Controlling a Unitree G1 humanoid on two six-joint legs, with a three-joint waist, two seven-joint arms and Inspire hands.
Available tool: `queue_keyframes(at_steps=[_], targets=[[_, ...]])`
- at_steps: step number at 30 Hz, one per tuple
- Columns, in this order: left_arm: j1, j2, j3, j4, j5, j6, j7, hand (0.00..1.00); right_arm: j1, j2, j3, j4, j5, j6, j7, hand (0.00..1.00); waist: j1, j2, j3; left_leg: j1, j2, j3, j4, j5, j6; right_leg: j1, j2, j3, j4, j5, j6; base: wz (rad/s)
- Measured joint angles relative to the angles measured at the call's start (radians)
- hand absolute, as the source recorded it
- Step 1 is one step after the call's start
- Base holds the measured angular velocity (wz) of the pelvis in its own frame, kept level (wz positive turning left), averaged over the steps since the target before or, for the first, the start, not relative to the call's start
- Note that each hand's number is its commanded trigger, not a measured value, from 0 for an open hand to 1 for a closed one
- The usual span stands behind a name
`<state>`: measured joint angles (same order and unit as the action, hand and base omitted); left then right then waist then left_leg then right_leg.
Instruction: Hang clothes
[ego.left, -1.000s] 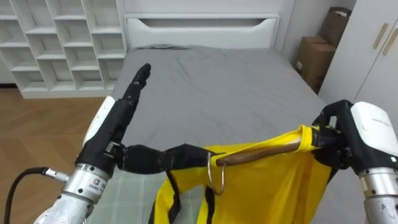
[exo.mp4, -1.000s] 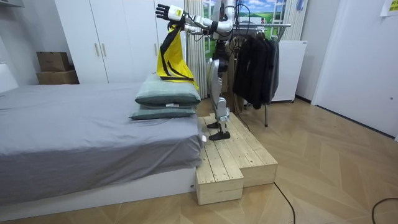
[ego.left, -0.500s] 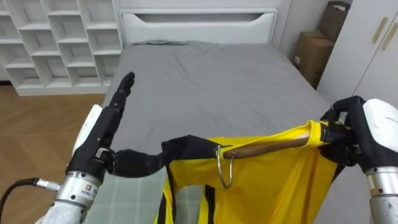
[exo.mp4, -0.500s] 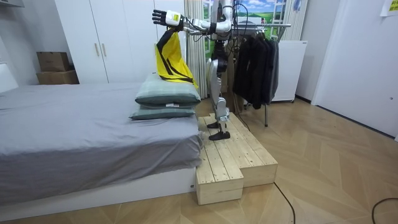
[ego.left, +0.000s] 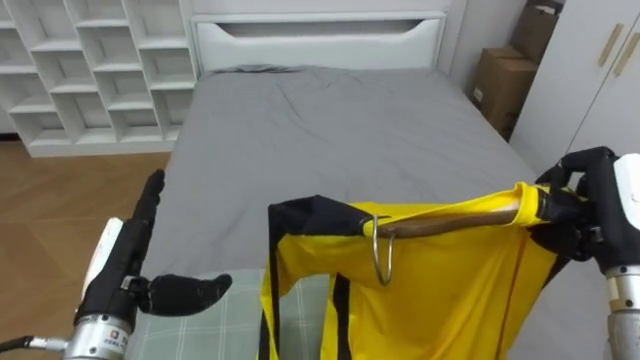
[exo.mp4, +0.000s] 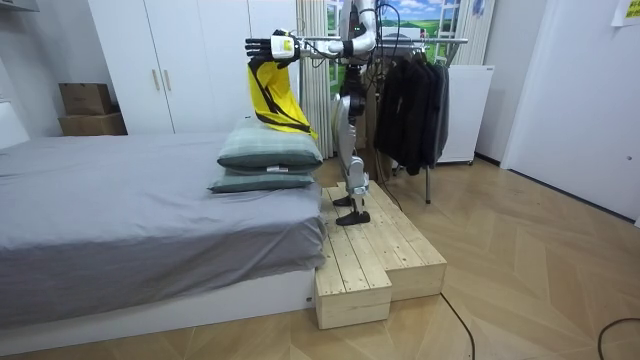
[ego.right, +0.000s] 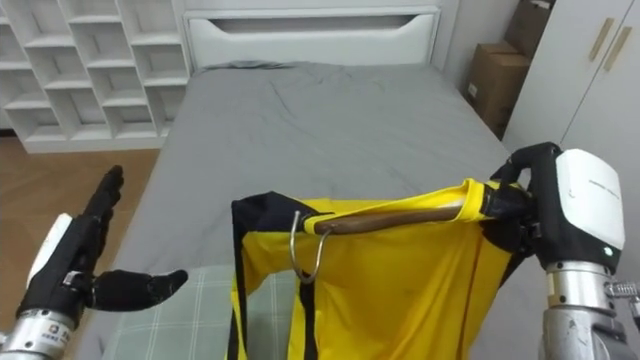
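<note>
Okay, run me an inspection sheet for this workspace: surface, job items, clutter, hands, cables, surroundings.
Surface: grey bed, sheet bare in the eye views; two pillows stacked at its end nearest the robot.
Job's things: yellow garment with black trim draped on a wooden hanger; its metal hook hangs downward.
Clutter: cardboard boxes beside the wardrobe.
Hands: right hand shut on the hanger's end, through the cloth; left hand open, fingers straight, apart from the garment.
Cables: black ones on the floor, by the platform and at the room view's right edge.
Surroundings: white shelf unit; clothes rack with dark clothes behind the robot; wooden platform under its feet.
</note>
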<state>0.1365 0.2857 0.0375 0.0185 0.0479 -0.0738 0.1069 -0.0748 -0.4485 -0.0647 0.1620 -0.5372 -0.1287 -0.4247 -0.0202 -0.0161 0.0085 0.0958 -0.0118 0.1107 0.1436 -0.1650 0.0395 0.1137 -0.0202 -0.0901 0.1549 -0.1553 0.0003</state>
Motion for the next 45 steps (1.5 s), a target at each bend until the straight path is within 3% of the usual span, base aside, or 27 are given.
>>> queue_keyframes(at_steps=[8, 12, 17, 22, 26, 28, 32, 45], targets=[[0.014, -0.005, 0.002, 0.164, 0.011, 0.001, -0.001, 0.0, 0.023, 0.001, -0.007, -0.002, 0.114, 0.001, 0.029, 1.0, 0.001, -0.002, -0.0026, 0.004, 0.001, -0.003, 0.001, -0.001, -0.001, 0.005, 0.001, -0.005, -0.001, 0.0, 0.0, 0.0], [0.036, -0.015, 0.008, 0.224, 0.01, 0.002, 0.022, 0.0, 0.056, 0.002, -0.03, -0.038, 0.202, 0.024, 0.074, 1.0, -0.002, -0.003, -0.0039, 0.002, 0.0, 0.0, 0.001, -0.001, -0.002, 0.003, 0.0, -0.001, -0.001, 0.0, 0.0, 0.0], [0.042, -0.033, 0.025, 0.375, 0.006, 0.003, 0.044, 0.0, 0.065, 0.002, -0.062, -0.058, 0.22, 0.035, 0.104, 1.0, -0.004, -0.005, -0.0086, 0.002, 0.001, 0.006, 0.003, -0.001, -0.002, 0.004, 0.001, 0.001, -0.002, 0.0, 0.0, -0.01], [0.095, -0.044, 0.041, 0.547, 0.009, 0.004, 0.061, 0.0, 0.105, 0.002, -0.085, -0.057, 0.237, 0.044, 0.142, 1.0, -0.002, -0.01, -0.0143, 0.021, 0.004, 0.014, -0.001, -0.003, -0.004, 0.017, 0.003, 0.007, -0.003, 0.0, 0.0, -0.05], [0.128, -0.06, 0.052, 0.624, 0.005, 0.008, 0.068, 0.0, 0.113, 0.003, -0.092, -0.06, 0.236, 0.062, 0.166, 1.0, 0.001, -0.015, -0.0126, 0.019, 0.004, 0.02, 0.0, -0.004, -0.004, 0.012, 0.005, 0.019, -0.002, -0.001, -0.002, -0.06], [0.141, -0.076, 0.09, 0.682, 0.006, 0.008, 0.077, 0.0, 0.127, 0.003, -0.105, -0.089, 0.237, 0.065, 0.187, 1.0, 0.006, -0.016, -0.0116, 0.02, 0.004, 0.028, 0.001, -0.005, -0.005, 0.007, 0.006, 0.033, -0.003, -0.004, -0.005, -0.11], [0.155, -0.075, 0.126, 0.776, 0.006, 0.009, 0.092, 0.0, 0.17, 0.004, -0.118, -0.152, 0.244, 0.065, 0.188, 1.0, 0.007, -0.02, -0.01, 0.02, 0.004, 0.027, 0.001, -0.007, -0.006, 0.005, 0.007, 0.032, -0.004, -0.007, -0.007, 0.0], [0.204, -0.076, 0.115, 0.933, 0.005, 0.022, 0.169, 0.0, 0.214, 0.033, -0.114, -0.215, 0.286, 0.075, 0.192, 1.0, 0.012, -0.025, -0.0082, 0.011, 0.005, 0.028, -0.009, -0.014, -0.006, 0.0, 0.008, 0.031, -0.003, -0.008, -0.006, 0.0]])
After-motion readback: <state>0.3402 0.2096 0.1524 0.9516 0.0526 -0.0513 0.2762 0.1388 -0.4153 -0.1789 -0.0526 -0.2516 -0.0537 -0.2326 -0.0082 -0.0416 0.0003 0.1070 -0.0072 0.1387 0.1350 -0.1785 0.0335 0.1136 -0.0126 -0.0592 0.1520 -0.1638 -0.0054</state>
